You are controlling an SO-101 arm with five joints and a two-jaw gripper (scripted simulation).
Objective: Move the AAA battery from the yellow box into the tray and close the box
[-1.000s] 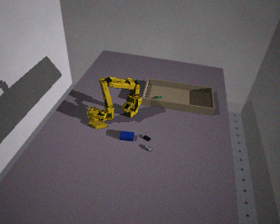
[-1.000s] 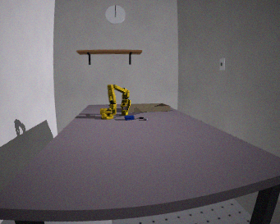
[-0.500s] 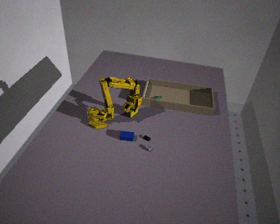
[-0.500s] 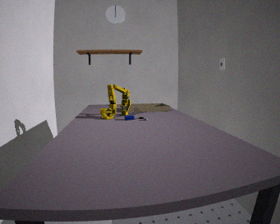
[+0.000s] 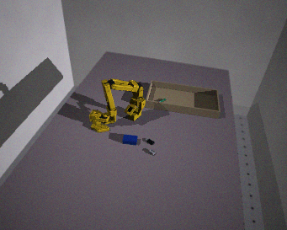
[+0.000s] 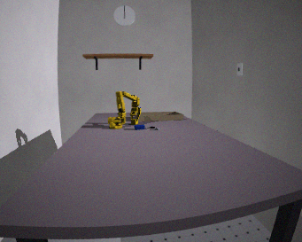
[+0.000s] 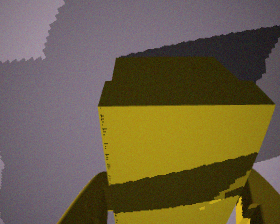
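My gripper (image 5: 135,112) (image 6: 135,121) (image 7: 177,192) is shut on a yellow box part. That yellow box part (image 7: 180,132) fills the middle of the wrist view, between the fingers, with one face lit and one in shade. Whether it is base, lid or both together, I cannot tell. In the top view it blends with the yellow gripper, left of the tray. The wooden tray (image 5: 183,109) (image 6: 159,117) stands at the back right. A small green thing (image 5: 162,100), apparently the AAA battery, lies in its left part. No separate yellow lid can be made out.
A blue box (image 5: 130,140) (image 6: 140,127) lies on the table in front of the arm. A small black thing (image 5: 150,141) and a small pale grey thing (image 5: 152,152) lie to its right. The tray's walls rise close to the right of the gripper.
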